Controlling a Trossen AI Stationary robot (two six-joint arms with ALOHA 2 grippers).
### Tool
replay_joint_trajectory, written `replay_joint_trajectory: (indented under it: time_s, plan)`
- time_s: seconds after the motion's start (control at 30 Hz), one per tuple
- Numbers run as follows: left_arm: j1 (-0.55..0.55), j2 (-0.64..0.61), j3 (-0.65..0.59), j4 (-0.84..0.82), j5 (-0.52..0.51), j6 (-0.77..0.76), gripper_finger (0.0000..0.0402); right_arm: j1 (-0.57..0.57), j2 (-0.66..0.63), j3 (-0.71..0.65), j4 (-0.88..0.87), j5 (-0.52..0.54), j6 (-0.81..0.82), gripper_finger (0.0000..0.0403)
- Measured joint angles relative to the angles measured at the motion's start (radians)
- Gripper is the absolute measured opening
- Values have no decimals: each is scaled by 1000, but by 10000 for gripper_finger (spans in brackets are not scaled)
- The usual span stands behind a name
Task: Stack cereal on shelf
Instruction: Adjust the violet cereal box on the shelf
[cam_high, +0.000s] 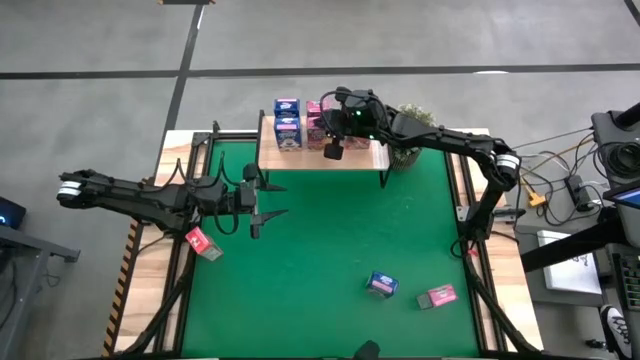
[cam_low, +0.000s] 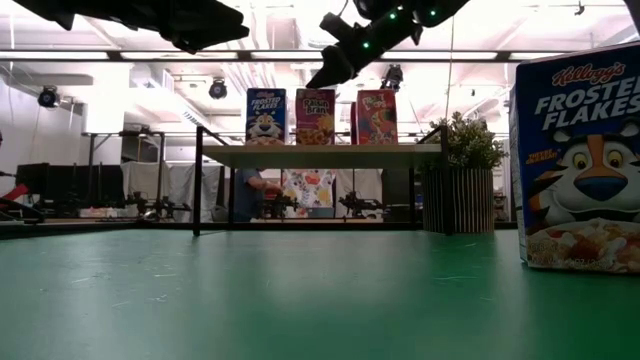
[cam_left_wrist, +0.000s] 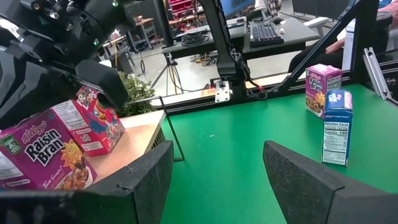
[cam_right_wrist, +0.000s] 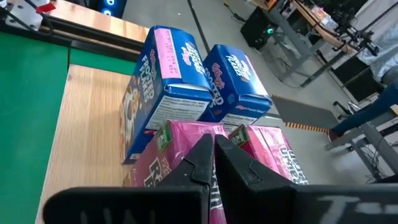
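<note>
Shelf (cam_high: 268, 158) carrying the stacked cereal boxes (cam_high: 288, 125), packed close to save room. Right gripper (cam_high: 333, 150) hovering over the shelf's boxes, jaws pressed shut, holding nothing. Left gripper (cam_high: 270, 205) waiting over the mat's left side, jaws wide, empty. Three loose boxes (cam_high: 381, 284) lying off the shelf on the mat.

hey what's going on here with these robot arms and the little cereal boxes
Two arms are stacking small cereal boxes on a low wooden shelf at the back of the green mat. The right gripper is shut and empty, hovering over the boxes on the shelf. The left gripper is open and empty over the mat's left side. Three boxes still lie on the mat: a pink one near the left arm, plus a blue one and a pink one at front right.
</note>
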Motion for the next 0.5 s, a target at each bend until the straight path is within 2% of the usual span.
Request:
replay_joint_trajectory:
  time_s: [0.5]
  plan:
    - [0, 0, 0, 0, 0, 0, 232, 0, -1, 0, -7, 21, -5, 9]
